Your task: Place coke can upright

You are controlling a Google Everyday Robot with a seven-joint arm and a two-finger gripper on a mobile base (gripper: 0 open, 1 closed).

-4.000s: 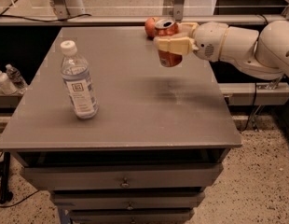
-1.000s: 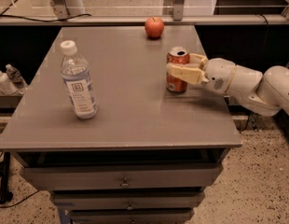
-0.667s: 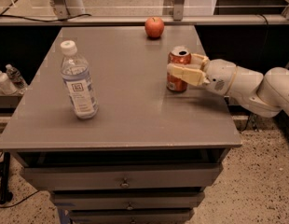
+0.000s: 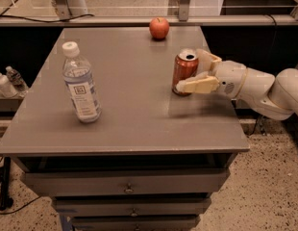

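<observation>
The coke can, red with a silver top, stands upright on the right side of the grey table. My gripper reaches in from the right at the can's height. Its jaws are open and stand on either side of the can. The near finger lies low across the can's front right, and the far finger is behind the can's upper right. The can rests on the table by itself.
A clear water bottle with a white cap stands upright at the left. A red apple sits at the table's far edge. The table's right edge is close to the can. Drawers are below the front edge.
Four seconds ago the gripper held the can in the air near the apple. The can now stands on the table, and in the last second the fingers have spread apart from it.
</observation>
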